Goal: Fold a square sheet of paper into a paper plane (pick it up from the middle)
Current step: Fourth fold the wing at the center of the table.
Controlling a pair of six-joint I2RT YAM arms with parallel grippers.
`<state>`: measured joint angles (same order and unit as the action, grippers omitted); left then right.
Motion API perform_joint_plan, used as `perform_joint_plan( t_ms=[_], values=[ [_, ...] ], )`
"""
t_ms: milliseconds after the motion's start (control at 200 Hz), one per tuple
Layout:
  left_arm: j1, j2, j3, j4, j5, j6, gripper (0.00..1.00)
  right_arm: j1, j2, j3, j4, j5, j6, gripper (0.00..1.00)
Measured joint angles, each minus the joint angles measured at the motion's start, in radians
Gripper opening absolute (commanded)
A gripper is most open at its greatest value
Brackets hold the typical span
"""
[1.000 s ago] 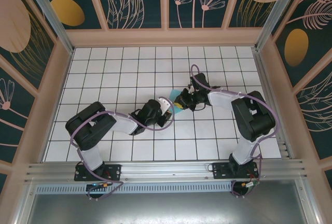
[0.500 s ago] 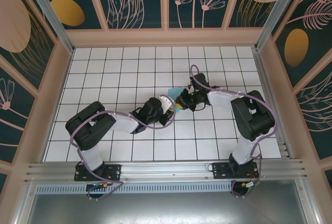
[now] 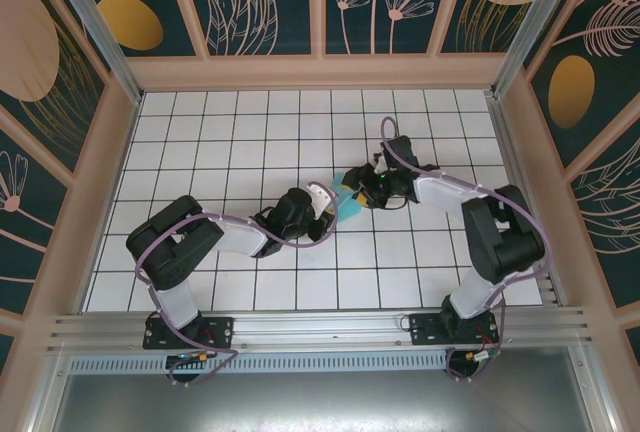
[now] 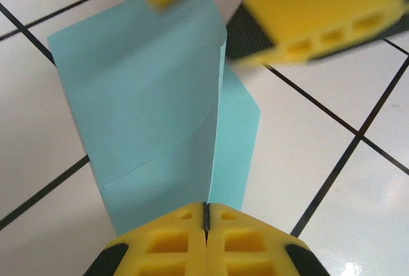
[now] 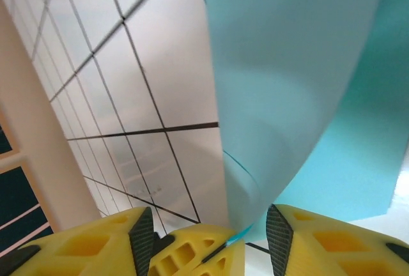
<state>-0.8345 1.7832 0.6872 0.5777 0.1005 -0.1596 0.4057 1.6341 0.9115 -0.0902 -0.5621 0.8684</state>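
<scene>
Since left gripper is clenched on near edge of blue paper, bottom centre of left wrist view, we read it as anchor: pinch keeps folded layers together at crease running up frame. Right gripper released, jaws apart, paper edge passing loose between its fingers at bottom of right wrist view. Top view: paper mid-frame on white grid table, between both grippers. We judge fold in progress, dart not yet formed. Risk: thin sheet slips, crease goes askew.

Black joints, white link shells, purple cables; tool fingers yellow (hollow rectangular cells).
</scene>
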Motion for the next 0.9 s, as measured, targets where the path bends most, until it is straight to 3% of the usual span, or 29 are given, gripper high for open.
perform_joint_plan(
  t_ms=[270, 901],
  values=[
    [0.0, 0.0, 0.038, -0.04, 0.083, -0.196, 0.02, -0.019, -0.154, -0.158, 0.133, 0.022, -0.134, 0.53],
    [0.0, 0.025, -0.04, 0.128, 0.156, -0.587, 0.0, -0.032, -0.124, -0.319, 0.328, -0.008, -0.183, 0.46]
  ],
)
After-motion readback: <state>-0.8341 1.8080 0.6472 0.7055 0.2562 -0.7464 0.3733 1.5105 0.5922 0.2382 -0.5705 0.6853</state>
